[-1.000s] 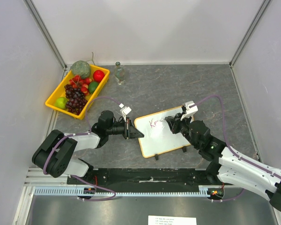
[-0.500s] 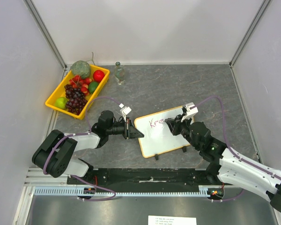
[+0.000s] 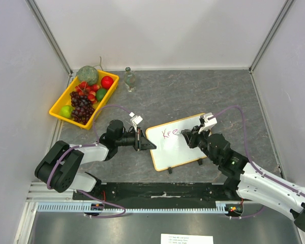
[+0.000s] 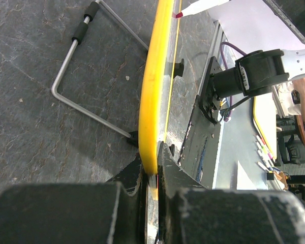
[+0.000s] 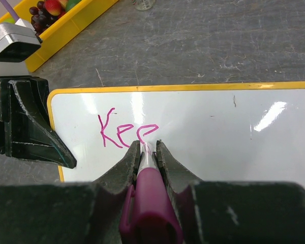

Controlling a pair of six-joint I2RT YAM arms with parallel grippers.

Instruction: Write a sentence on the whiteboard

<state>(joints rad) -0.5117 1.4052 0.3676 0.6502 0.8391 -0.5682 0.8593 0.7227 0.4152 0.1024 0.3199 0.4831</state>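
So we're looking at a table topped with a dark grey, stone-patterned mat, boxed in by plain white walls on three sides. A yellow tray of fruit sits in the far left corner, with a small clear bottle just beside it.

The whiteboard is in the middle of the near half of the table, between the two arms. Its long axis runs roughly left to right, skewed a bit so the right end points further from the arm bases. Its two black clip feet are on the near long edge. From the left wrist we see its yellow frame edge-on, with a bent wire stand on the mat next to it.

The left gripper is clamped tight on the board's left short edge. The right gripper is pinching a pink marker, with the tip down on the white surface. The pink lettering reads "Kee" so far, up near the far left corner.

Compared to a second ago, the writing is longer: the second "e" is there now. The right gripper has barely moved. As far as we can tell, the left gripper and the board haven't budged.
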